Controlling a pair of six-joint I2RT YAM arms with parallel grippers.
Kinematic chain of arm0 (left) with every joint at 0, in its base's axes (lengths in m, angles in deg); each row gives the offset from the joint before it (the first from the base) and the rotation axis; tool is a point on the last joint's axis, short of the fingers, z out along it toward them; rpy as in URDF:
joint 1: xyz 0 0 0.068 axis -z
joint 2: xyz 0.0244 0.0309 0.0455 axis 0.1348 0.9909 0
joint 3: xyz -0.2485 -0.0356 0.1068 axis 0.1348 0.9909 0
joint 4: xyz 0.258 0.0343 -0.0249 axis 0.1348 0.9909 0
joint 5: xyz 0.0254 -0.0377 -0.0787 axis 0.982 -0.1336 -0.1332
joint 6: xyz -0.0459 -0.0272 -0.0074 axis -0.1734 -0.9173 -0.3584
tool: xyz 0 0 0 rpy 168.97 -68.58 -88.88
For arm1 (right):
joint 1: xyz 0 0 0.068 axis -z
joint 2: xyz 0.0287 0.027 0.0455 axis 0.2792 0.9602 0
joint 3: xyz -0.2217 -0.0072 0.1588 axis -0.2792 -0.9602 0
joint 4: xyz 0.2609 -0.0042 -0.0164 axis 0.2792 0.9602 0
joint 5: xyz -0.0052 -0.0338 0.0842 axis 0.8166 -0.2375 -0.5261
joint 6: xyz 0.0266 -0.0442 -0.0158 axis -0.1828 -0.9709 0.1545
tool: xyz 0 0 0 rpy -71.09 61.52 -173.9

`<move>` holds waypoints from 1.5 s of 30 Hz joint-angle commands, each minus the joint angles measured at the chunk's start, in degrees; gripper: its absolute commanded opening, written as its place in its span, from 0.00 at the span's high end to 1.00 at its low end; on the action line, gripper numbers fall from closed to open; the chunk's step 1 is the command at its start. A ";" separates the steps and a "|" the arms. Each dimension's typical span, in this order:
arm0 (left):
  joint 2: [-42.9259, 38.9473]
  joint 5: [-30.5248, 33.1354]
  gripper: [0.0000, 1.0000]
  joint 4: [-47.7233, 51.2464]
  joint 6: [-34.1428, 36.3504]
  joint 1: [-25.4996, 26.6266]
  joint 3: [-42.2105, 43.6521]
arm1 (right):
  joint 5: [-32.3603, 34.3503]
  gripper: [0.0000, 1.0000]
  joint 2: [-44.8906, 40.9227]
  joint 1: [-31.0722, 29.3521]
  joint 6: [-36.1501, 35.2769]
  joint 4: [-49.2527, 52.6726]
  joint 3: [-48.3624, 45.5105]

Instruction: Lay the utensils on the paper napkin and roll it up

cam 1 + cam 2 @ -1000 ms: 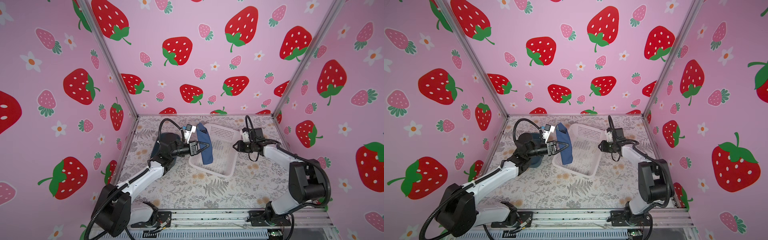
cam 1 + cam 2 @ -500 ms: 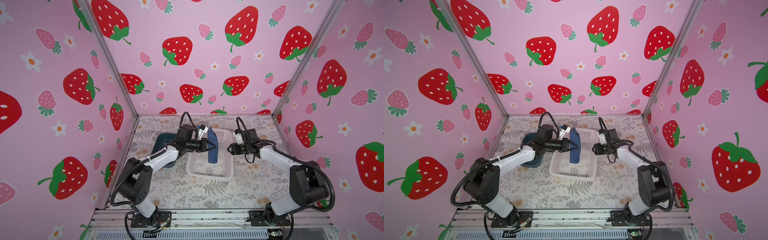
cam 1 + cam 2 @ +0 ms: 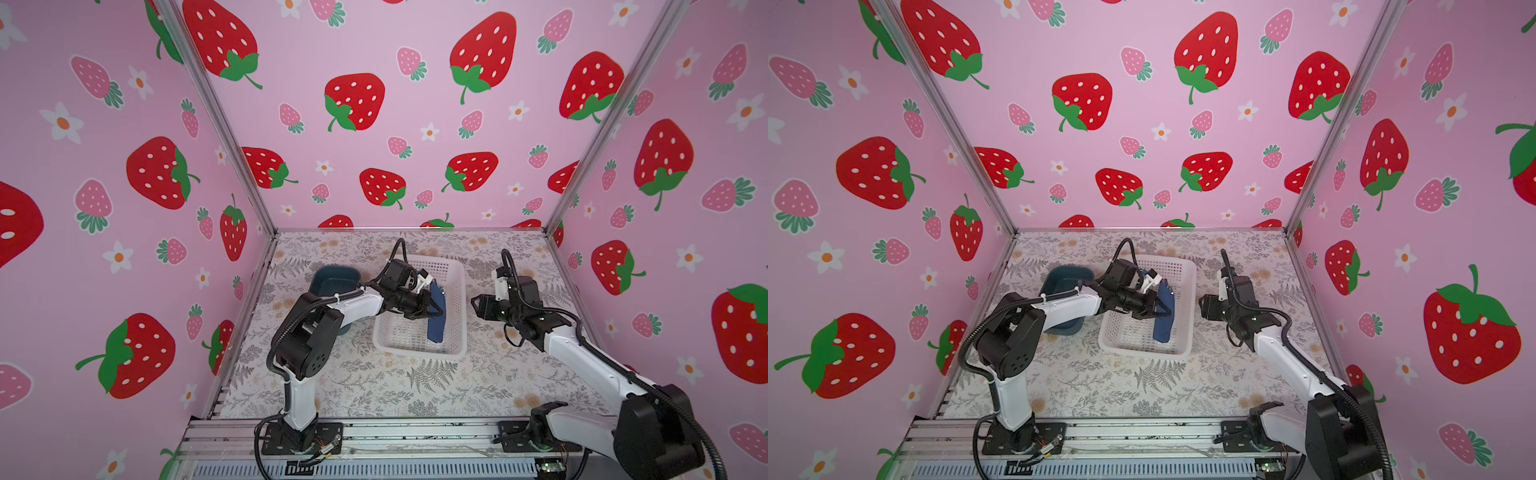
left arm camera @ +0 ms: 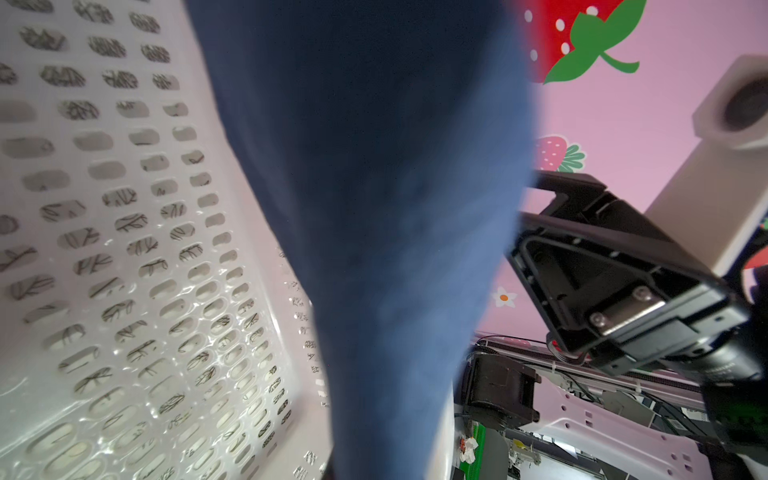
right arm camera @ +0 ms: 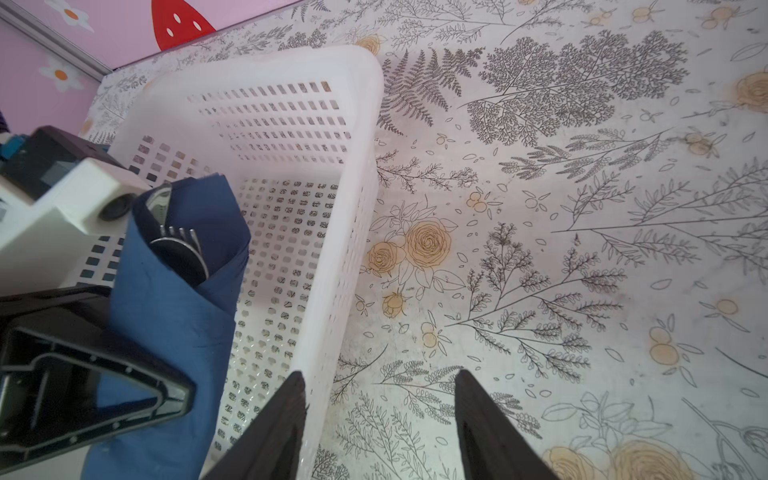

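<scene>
The left gripper [image 3: 433, 310] pinches the rolled paper napkin [image 3: 437, 323], utensils [image 5: 179, 245] poking out, inside the white basket [image 3: 417, 354]; the right gripper [image 5: 379, 380] stands spread beside its rim. Rolling looks done: next, lower gently and let go.

High top views overlook all; close wrist views share basket [image 5: 332, 66].

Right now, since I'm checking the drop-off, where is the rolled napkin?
In both top views the paper napkin is mid-table over the right half of the white basket, clamped in the left gripper.
</scene>
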 commanded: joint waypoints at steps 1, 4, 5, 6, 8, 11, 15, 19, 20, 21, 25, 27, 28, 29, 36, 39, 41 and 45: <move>1.10 -0.38 1.00 -3.11 -2.09 -0.03 -1.78 | -2.00 0.41 -1.41 0.24 2.92 -3.73 -0.94; 2.76 -0.07 1.00 -4.05 -3.21 0.02 -1.94 | -4.41 0.40 -1.68 0.24 3.90 -4.99 -1.27; 3.41 -0.39 1.00 -4.77 -3.70 0.02 -2.12 | -4.83 0.40 -1.64 0.25 4.01 -5.29 -1.36; 3.95 -0.63 1.00 -5.29 -4.15 0.04 -2.21 | -5.27 0.40 -1.62 0.25 4.01 -5.56 -1.60; 4.66 -0.68 1.00 -5.78 -4.61 0.27 -2.32 | -5.45 0.40 -1.53 0.22 4.02 -5.74 -1.82; 5.78 -0.55 1.00 -5.98 -5.33 0.32 -2.45 | -5.17 0.40 -1.22 0.25 4.08 -5.14 -1.74; 7.22 -0.73 1.00 -9.18 -7.57 0.37 -1.79 | -4.59 0.39 -2.05 0.24 4.64 -4.15 -2.02; 8.46 -0.66 1.00 -8.17 -8.05 0.37 -2.38 | -2.52 0.39 -3.63 0.25 4.53 -3.83 -3.59; 8.70 -0.64 1.00 -8.01 -7.94 0.37 -2.48 | -1.72 0.39 -4.03 0.25 4.46 -3.76 -3.95; 8.98 -0.64 1.00 -8.09 -7.93 0.41 -2.48 | -1.27 0.39 -4.48 0.22 4.40 -3.63 -4.25; 10.19 -2.04 0.99 -9.33 -8.67 0.70 -3.23 | -1.42 0.39 -5.54 0.24 4.37 -3.77 -4.81; 10.82 -2.18 0.99 -9.00 -8.68 1.04 -3.84 | -1.52 0.38 -5.51 0.25 4.16 -3.74 -4.73; 11.14 -2.00 0.99 -8.63 -8.57 0.95 -4.13 | -1.57 0.38 -5.57 0.25 4.19 -3.66 -4.63; 11.44 -1.55 0.99 -8.15 -8.53 1.07 -4.42 | -1.73 0.39 -5.45 0.25 4.26 -3.68 -4.53; 13.35 -1.09 0.98 -4.24 -7.03 1.58 -6.94 | -1.98 0.38 -4.64 0.25 4.02 -3.28 -4.28; 14.10 -0.51 0.96 -2.25 -6.11 1.77 -7.80 | -2.15 0.38 -4.39 0.25 3.93 -3.28 -4.22; 14.67 -0.33 0.96 -1.87 -6.14 1.79 -8.03 | -2.31 0.38 -4.38 0.24 4.02 -3.36 -4.20; 15.72 -0.03 0.95 -1.29 -6.00 1.95 -8.44 | -2.47 0.38 -4.10 0.25 3.98 -3.45 -4.14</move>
